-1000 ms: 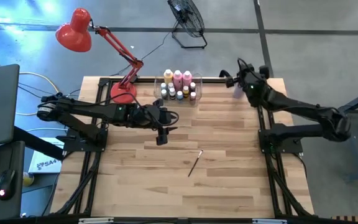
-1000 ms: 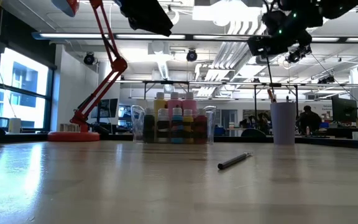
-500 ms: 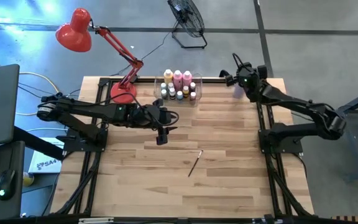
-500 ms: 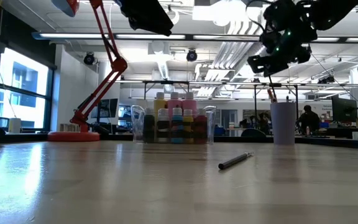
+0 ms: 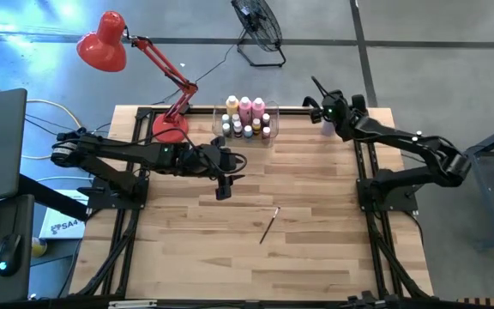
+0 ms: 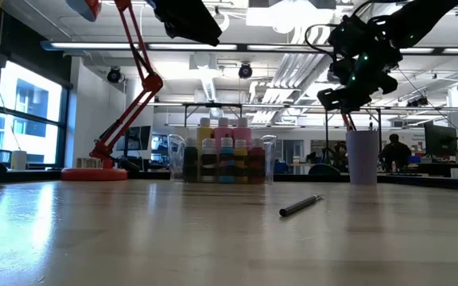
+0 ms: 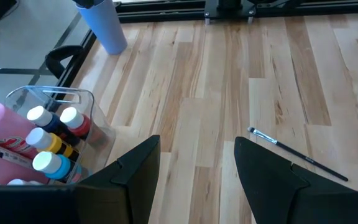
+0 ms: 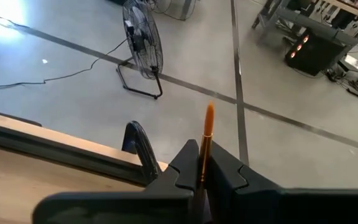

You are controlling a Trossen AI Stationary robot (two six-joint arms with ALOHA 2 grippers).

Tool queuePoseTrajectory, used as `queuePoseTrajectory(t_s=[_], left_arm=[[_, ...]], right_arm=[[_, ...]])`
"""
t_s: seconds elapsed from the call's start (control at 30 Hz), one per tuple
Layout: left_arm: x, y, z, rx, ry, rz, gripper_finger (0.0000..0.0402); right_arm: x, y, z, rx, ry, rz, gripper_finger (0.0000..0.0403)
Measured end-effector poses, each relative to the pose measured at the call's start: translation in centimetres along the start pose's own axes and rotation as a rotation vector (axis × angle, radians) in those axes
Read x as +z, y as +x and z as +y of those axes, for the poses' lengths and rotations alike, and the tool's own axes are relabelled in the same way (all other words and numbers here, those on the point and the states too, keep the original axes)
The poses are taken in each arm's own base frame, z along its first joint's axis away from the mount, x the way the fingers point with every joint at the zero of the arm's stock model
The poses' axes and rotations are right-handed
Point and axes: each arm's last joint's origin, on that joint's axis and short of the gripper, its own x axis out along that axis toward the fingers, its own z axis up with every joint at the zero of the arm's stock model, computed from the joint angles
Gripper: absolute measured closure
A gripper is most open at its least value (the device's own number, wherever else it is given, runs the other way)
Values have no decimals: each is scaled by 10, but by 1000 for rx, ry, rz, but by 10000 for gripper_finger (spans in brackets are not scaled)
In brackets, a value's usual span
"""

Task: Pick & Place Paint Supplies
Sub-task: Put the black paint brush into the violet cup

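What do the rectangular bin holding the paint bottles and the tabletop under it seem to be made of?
The rectangular bin looks like clear, glossy plastic: the white-capped paint bottles show through its walls and its rim catches highlights. The tabletop appears to be pale wood planks with a smooth, slightly shiny finish: grain lines and seams between boards are visible.
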Motion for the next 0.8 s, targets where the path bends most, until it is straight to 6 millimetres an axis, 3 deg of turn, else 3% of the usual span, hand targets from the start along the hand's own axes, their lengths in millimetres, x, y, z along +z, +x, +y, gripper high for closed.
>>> queuePoseTrajectory(t_s=[0.23,0.5,0.63,0.8], left_arm=[[0,0,0,0,0,0,199],[0,0,1,21,4,0,199],[0,0,2,78,27,1,199],[-1,0,5,162,32,11,199]], right_arm=[[2,0,-1,-27,17,-22,352],[4,-4,-3,-26,-13,-34,274],[8,-14,-2,-4,-67,-66,247],[16,-42,-3,70,-62,-154,243]])
